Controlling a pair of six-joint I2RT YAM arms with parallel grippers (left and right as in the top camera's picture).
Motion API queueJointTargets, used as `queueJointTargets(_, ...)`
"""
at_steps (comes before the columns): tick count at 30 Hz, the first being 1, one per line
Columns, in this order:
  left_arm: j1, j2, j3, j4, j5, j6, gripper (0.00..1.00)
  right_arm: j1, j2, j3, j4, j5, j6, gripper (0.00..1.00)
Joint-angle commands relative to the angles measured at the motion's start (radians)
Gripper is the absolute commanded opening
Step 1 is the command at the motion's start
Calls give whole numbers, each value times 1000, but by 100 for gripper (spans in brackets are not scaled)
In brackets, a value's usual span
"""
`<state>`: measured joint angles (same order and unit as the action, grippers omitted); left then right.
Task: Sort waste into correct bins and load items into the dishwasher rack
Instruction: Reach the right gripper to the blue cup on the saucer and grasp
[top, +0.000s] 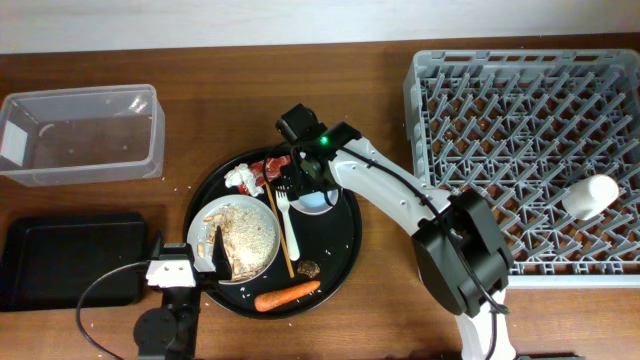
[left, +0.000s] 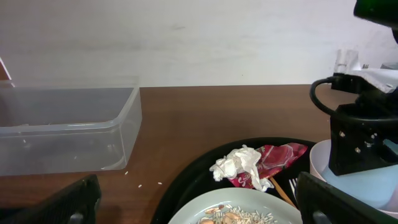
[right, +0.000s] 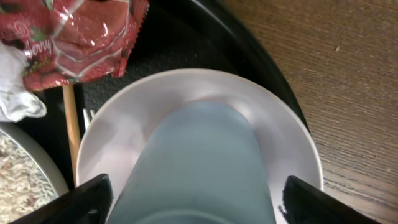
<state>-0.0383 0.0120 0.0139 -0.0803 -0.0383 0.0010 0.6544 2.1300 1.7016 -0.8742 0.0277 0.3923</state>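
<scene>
The right gripper (right: 198, 190) hangs over the far-right part of the round black tray (top: 345, 250). Its fingers are spread, one on each side of the small pale blue cup (right: 199, 155). The right wrist view shows no contact with the cup wall yet. The cup sits inside the white bowl (right: 186, 93), so it probably has to come out before the bowl can be handled. That nesting would explain the approach from above.

The left gripper (left: 198, 186) is likewise spread and holds nothing. It is held raised at the tray's near-left rim, just beside the white plate (top: 203, 222) that carries the beige crumbs (top: 245, 235). This position appears to keep it out of the right arm's path.

- **Waste:** The red wrapper (right: 81, 37) and white paper (left: 237, 163) touch each other at the tray's far rim. The carrot (top: 287, 296) and the dark lump (top: 310, 268) lie at its near rim.
- **Items:** The fork (top: 286, 215) and wooden stick (right: 70, 130) lie side by side between plate and bowl.
- **Destinations:** The clear tub (top: 155, 130) stands at the far-left corner and the shallow black tray (top: 70, 260) at the near-left corner. The dishwasher rack (top: 500, 120) fills the right edge, with a white cup (top: 590, 195) already in it.

The step in hand is judged to be taking the blue cup to the rack.
</scene>
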Motion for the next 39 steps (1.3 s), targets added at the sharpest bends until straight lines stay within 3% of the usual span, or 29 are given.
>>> queueJointTargets(1, -5, -5, -5, 0, -7, 15, 99, 6, 2, -7, -3, 37, 10, 86)
queueJointTargets(4, -5, -5, -5, 0, -7, 15, 99, 6, -4, 9, -12, 37, 10, 78)
queueJointTargets(12, -5, -5, -5, 0, -7, 15, 99, 6, -28, 142, -140, 34, 10, 72)
queueJointTargets(15, -5, -5, -5, 0, -7, 15, 99, 6, -69, 208, -183, 29, 10, 62)
queueJointTargets(16, -5, -5, -5, 0, -7, 15, 99, 6, -71, 214, -192, 30, 9, 62)
queueJointTargets(18, -5, -5, -5, 0, -7, 15, 99, 6, -58, 206, -215, 34, 9, 73)
queueJointTargets(23, -5, -5, -5, 0, -7, 15, 99, 6, -7, 98, -169, 33, 10, 82)
queueJointTargets(39, -5, -5, -5, 0, -7, 15, 99, 16, 4, 39, -75, 26, 36, 77)
